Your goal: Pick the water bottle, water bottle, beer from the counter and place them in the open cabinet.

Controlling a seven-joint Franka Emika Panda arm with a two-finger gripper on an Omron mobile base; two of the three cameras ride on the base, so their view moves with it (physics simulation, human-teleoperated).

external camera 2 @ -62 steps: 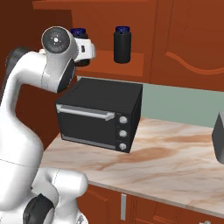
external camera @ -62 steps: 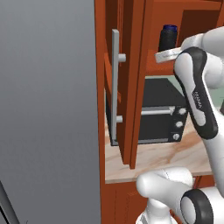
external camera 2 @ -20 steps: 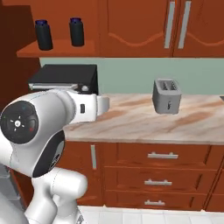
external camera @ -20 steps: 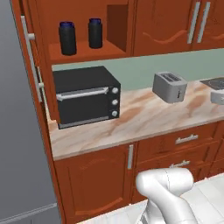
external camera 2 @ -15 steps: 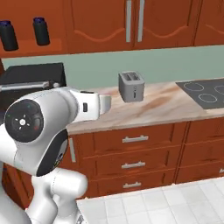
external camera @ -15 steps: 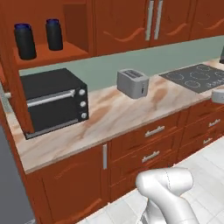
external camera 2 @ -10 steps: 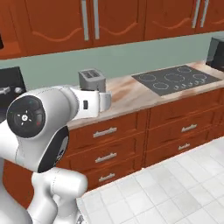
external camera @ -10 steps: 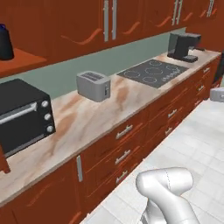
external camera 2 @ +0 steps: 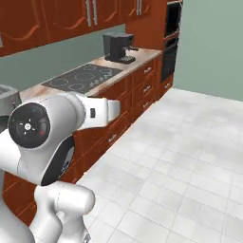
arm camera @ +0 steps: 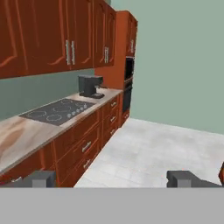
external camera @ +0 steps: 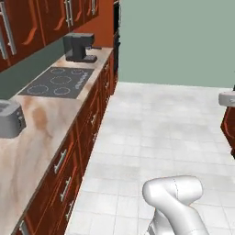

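A: Gripper?
B: My gripper (arm camera: 111,178) is spread wide, nothing in it, tips w/ floor (arm camera: 144,153) between.
A: Tabletop?
B: Marble tabletop (external camera: 32,137) runs along my left, w/ hob (external camera: 55,82), coffee maker (external camera: 79,47), toaster (external camera: 9,119) on it. Can't make out any bottles or the cabinet from here.

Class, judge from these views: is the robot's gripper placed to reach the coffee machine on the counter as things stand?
Probably not. The coffee machine stands at the counter's far end, well beyond the open gripper; nothing blocks the way, but the base would likely need to drive closer.
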